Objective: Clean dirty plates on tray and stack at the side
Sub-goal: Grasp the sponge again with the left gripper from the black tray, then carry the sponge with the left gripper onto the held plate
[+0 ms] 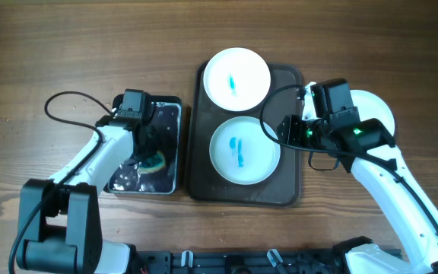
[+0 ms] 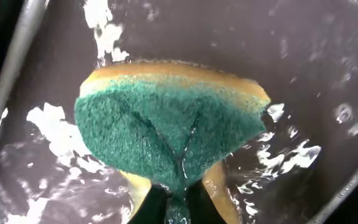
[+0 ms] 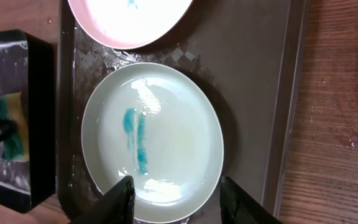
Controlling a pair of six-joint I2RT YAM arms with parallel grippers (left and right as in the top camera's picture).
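Two white plates with blue smears lie on the brown tray: a far plate and a near plate. The near plate fills the right wrist view, the far plate at its top edge. My right gripper is open above the near plate's right rim. My left gripper is shut on a green-and-yellow sponge, held in the wet black basin. The sponge also shows from overhead. A clean white plate lies right of the tray, partly hidden by my right arm.
The basin of water stands left of the tray, close beside it. Cables trail from both arms over the wooden table. The table's front edge carries a black rail.
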